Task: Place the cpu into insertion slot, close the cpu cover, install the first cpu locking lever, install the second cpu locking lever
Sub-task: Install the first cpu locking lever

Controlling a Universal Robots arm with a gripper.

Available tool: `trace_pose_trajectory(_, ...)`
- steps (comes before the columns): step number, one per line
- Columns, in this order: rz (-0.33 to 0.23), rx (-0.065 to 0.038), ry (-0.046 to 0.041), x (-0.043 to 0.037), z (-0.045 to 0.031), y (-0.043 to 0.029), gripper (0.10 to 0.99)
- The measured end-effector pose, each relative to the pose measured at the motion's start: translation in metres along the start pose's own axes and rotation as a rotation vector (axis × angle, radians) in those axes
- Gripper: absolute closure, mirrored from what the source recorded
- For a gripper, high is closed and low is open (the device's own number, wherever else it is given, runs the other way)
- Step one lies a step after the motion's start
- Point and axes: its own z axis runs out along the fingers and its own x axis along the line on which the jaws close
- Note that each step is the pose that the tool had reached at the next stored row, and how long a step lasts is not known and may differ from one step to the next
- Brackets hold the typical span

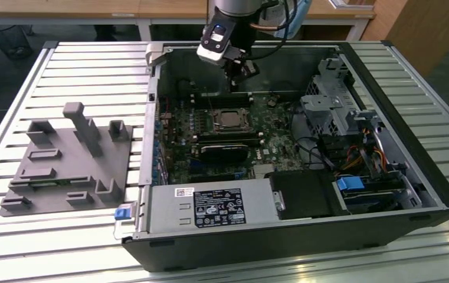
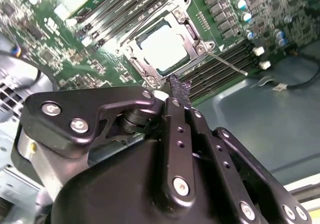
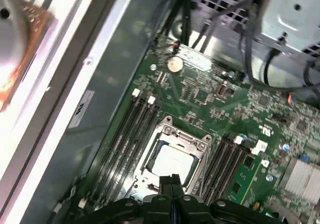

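The open computer case (image 1: 433,183) lies on its side on a slatted metal table (image 1: 90,65), and the arm reaches down into its far end. The gripper (image 1: 238,82) hangs above the green motherboard (image 1: 275,132), close to the case's far wall. In both wrist views its black fingers (image 3: 167,186) are pressed together with nothing between them.

The cpu (image 2: 165,47) already sits in the insertion slot (image 3: 156,149) near the middle of the board, pale top up. The cpu cover (image 2: 196,40) lies flat around it, and the chip shows through the square cut-out. A thin metal lever (image 2: 227,64) juts out from one corner of the cover, across the neighbouring memory slots (image 3: 125,129). The gripper's tip is in the air a few centimetres above the cover; it does not touch it.

Long black memory slots run along both sides of the socket. At the exterior view's right stand a silver drive cage (image 1: 330,100) and a tangle of cables (image 1: 358,156). The power supply (image 1: 208,206) fills the near wall beside a black block (image 1: 307,191). A grey fixture (image 1: 66,159) rests on the table at the exterior view's left, well apart from the case.
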Motion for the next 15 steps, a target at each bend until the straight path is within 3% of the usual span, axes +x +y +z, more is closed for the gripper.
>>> trace_pose_trajectory(15,-0.271,0.002,0.0126,0.0,0.0006,0.0,0.98)
